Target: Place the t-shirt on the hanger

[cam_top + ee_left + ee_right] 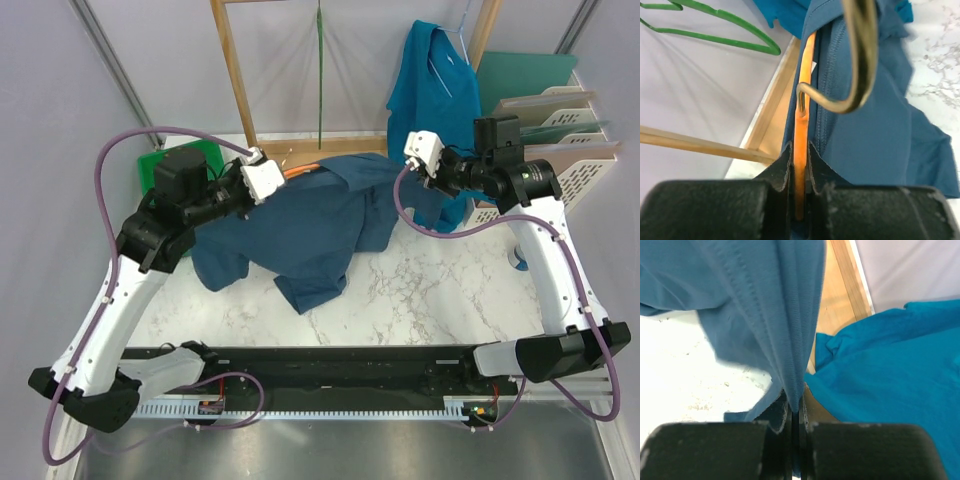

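Where the left gripper [799, 155] closes its two black, grainy-faced fingers, a thin orange clothes hanger [803, 100] is pinched between them. It shows in the wrist view as one smooth, narrow bar, and only its thickness keeps the jaws apart. Just past the fingertips a single dull brass-coloured metal hook [862, 60] curls across the bar; whether it joins the hanger cannot be told. Beside the bar lies the dark navy-blue cloth t-shirt [870, 135], a matte knit with a stitched seam running along the orange. The right gripper [796, 407] is clamped tight on a gathered fold of that same t-shirt, the cloth rising from the jaws in soft pleats. Seen from above, the one navy shirt sprawls crumpled on the white, grey-veined marble tabletop [430, 290], its far edge lifted between the two grippers and the orange bar poking out at its left end. Hangers number three: the orange one, a thin green wire hanger [715, 31] near the pale wooden frame [767, 115] and a pale blue one holding the teal shirt. Shirts number two — the navy one and a brighter teal-blue shirt [435, 90] hanging at the back right, just beside the right gripper. Farther right stands a rack of beige slotted trays [565, 130], and two purple cables [130, 140] loop off the arms — one each.
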`<action>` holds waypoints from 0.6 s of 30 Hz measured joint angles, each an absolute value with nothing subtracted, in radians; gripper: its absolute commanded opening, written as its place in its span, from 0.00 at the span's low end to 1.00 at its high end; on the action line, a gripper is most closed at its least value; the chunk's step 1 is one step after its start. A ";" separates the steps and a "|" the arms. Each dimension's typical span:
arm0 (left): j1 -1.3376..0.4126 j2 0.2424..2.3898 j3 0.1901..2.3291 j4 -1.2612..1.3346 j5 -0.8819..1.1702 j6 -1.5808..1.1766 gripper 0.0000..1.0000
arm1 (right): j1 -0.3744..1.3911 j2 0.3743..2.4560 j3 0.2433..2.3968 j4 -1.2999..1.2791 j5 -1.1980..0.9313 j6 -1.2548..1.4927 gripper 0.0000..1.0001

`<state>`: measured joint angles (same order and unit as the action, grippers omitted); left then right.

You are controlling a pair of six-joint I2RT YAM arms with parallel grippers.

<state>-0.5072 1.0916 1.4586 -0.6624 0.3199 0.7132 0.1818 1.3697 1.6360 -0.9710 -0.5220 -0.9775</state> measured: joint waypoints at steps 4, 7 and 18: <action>-0.553 1.049 1.404 -0.657 0.371 0.697 0.02 | 0.184 1.367 1.634 -0.963 -0.522 -0.977 0.00; -0.656 0.982 1.340 -0.720 0.411 0.778 0.02 | 0.176 1.367 1.634 -0.967 -0.519 -0.977 0.00; -0.654 1.137 1.520 -0.767 0.279 0.698 0.02 | 0.176 1.366 1.633 -1.003 -0.502 -0.978 0.00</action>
